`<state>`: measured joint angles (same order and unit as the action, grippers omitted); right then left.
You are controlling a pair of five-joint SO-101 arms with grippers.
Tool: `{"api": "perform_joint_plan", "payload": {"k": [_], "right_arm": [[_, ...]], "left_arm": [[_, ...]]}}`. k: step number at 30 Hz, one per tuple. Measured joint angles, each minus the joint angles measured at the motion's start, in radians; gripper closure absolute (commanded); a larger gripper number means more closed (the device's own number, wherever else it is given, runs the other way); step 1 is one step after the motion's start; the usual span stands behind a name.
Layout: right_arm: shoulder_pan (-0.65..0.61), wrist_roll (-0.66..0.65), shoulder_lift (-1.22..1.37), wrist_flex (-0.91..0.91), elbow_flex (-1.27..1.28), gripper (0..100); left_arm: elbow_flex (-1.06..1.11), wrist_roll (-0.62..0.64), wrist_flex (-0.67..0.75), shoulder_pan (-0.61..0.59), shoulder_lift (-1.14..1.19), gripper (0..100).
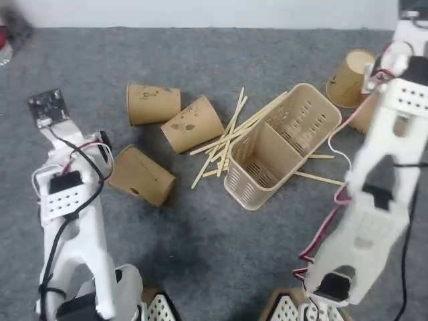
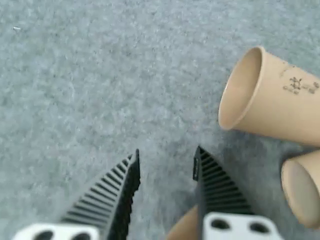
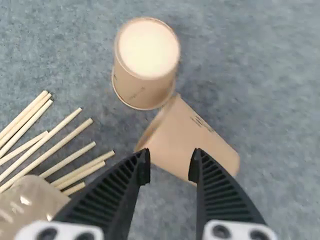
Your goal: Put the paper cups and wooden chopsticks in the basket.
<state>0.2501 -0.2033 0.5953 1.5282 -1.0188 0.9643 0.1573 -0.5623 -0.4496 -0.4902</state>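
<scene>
Three brown paper cups lie on their sides at centre left: one (image 1: 153,103), one (image 1: 192,124) and one (image 1: 142,176). My left gripper (image 2: 165,162) stands open and empty just left of the nearest cup (image 2: 182,230); another cup's mouth (image 2: 272,100) faces it. Two more cups are at the far right, one upside down (image 3: 145,60) and one on its side (image 3: 190,142). My right gripper (image 3: 169,159) hangs open directly over the lying cup. Wooden chopsticks (image 1: 227,134) are scattered beside the beige slotted basket (image 1: 304,110).
The table is covered in grey carpet. A few chopsticks (image 1: 314,177) stick out from under the basket's right side. A red and white cable (image 1: 328,227) runs along the right arm. Open carpet lies in front of the basket.
</scene>
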Motion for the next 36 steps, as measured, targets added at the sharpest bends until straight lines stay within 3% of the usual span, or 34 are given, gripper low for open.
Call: {"api": "perform_joint_plan", "payload": {"k": [6,12,21,29,36], "right_arm": [[-0.052,-0.063,0.307,0.054,-0.331,86.3],[-0.08,-0.144,0.502,0.054,-0.519,94.5],[-0.08,-0.187,0.624,-0.005,-0.557,96.1],[-0.003,-0.279,0.647,-0.003,-0.557,96.1],[0.06,-0.353,0.647,0.112,-0.582,96.1]], "left_arm": [[0.12,0.011,0.176,0.0,0.0,82],[0.13,0.011,0.215,0.002,-0.002,82],[0.13,0.011,0.215,0.002,-0.002,82],[0.13,0.014,0.215,0.002,-0.002,82],[0.13,0.014,0.215,0.002,-0.002,82]]}}
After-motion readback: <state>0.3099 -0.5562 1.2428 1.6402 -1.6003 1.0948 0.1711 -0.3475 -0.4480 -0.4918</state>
